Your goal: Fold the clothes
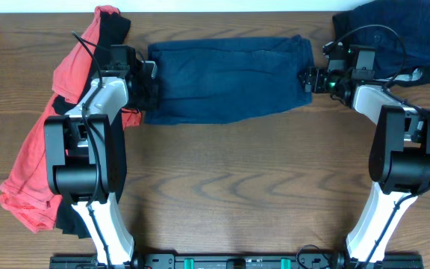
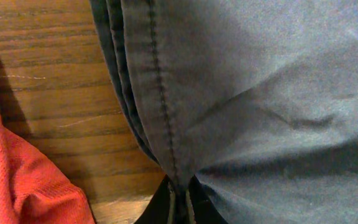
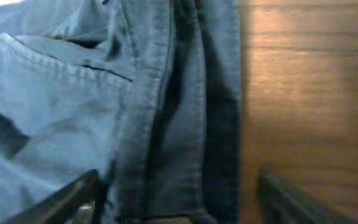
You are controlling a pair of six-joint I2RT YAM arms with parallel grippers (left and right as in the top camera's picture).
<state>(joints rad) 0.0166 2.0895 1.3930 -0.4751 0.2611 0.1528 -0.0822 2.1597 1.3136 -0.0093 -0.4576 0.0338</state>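
A pair of dark blue shorts [image 1: 226, 78] lies folded flat across the far middle of the table. My left gripper [image 1: 146, 90] is shut on the shorts' left edge; in the left wrist view the stitched hem [image 2: 160, 99] is pinched between the fingers [image 2: 180, 208]. My right gripper [image 1: 310, 79] is at the shorts' right end. In the right wrist view its fingers [image 3: 185, 199] are spread wide around the waistband edge [image 3: 185, 106], one finger over the cloth, the other over bare wood.
A red garment [image 1: 47, 131] with black cloth under it lies along the left side, next to the left arm; it shows in the left wrist view [image 2: 23, 180]. A dark blue pile [image 1: 394, 30] sits at the far right corner.
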